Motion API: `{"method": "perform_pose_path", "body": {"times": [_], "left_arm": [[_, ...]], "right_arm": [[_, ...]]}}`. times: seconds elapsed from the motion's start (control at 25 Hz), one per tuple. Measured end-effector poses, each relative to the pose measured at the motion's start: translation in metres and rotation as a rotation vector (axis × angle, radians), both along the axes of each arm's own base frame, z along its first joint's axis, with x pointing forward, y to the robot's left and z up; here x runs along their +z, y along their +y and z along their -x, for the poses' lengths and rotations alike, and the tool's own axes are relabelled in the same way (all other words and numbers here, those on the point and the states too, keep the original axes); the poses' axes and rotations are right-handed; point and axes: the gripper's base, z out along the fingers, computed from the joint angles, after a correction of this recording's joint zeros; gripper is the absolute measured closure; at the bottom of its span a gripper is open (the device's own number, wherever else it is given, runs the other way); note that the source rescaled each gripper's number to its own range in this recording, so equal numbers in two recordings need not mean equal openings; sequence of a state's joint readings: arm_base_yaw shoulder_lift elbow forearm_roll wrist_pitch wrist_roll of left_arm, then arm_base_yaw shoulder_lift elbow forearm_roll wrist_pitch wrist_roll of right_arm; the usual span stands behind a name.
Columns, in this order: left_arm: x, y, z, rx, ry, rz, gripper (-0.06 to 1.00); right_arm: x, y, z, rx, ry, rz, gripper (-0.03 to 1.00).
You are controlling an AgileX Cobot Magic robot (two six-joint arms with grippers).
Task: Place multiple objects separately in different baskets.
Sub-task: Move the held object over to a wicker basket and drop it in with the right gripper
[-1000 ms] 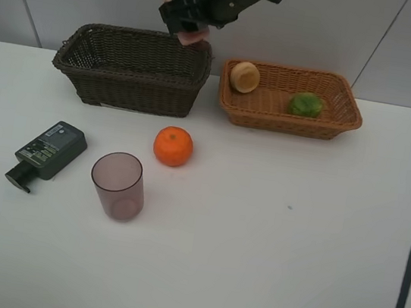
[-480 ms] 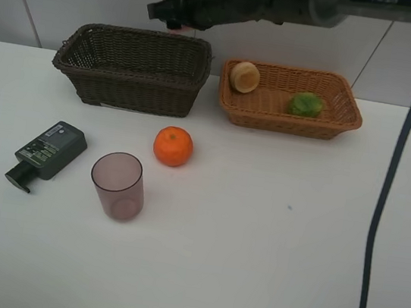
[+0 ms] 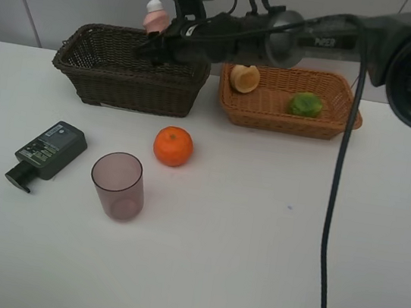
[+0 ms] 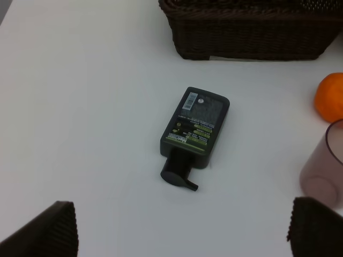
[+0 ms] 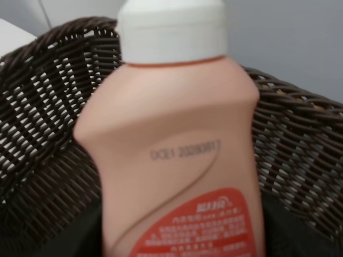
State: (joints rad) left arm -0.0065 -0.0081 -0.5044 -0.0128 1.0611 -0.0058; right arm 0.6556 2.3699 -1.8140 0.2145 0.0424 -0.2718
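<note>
- Step in hand: the right gripper (image 3: 160,40), reaching across the middle, holds a small pink bottle with a white cap and red label (image 3: 156,17) at the deep dark brown wicker basket (image 3: 123,85). This looks like the drop-off of that item, not yet made.
- Fingers: the right gripper is clamped on the bottle's lower body, though its wrist view is so filled by the bottle (image 5: 177,155) that the pads themselves do not show. The left gripper (image 4: 185,233) hangs over the white table (image 3: 271,232) with its fingers (image 4: 56,230) spread wide, holding nothing.
- Where the bottle is: roughly upright, cap uppermost, over the dark basket near its back rim. Whether its base sits below the rim cannot be told.
- How it looks: smooth, rigid-looking plastic with sloping shoulders and a printed code on its face. It would probably tip over once let go.
- Next move: likely lower it further into the basket, then part the fingers and lift clear of the wicker.
- Sorted so far: a green fruit (image 3: 305,104) and a red-yellow fruit (image 3: 245,77) lie in the shallow light orange-tan wicker basket (image 3: 287,121).
- Left on the table: a round orange (image 3: 173,146), a translucent mauve cup (image 3: 117,185) standing upright, and a dark green pump bottle (image 3: 49,151) on its side — the last ahead of the left gripper.
</note>
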Motion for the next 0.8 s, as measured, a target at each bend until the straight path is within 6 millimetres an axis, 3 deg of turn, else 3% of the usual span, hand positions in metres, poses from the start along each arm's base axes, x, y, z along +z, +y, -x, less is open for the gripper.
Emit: {"method": "perform_pose_path", "body": {"times": [0.44, 0.48, 0.68, 0.8], "left_arm": [[0.0, 0.0, 0.0, 0.0, 0.0, 0.0, -0.06], [0.0, 0.0, 0.0, 0.0, 0.0, 0.0, -0.06], [0.0, 0.0, 0.0, 0.0, 0.0, 0.0, -0.06], [0.0, 0.0, 0.0, 0.0, 0.0, 0.0, -0.06]], "right_arm": [[-0.0066, -0.0097, -0.0075, -0.023, 0.013, 0.008, 0.96], [-0.0071, -0.0098, -0.0071, -0.021, 0.02, 0.012, 0.9], [-0.0075, -0.0098, -0.0069, -0.02, 0.024, 0.014, 0.36], [-0.0071, -0.0099, -0.0068, -0.021, 0.025, 0.013, 0.25]]}}
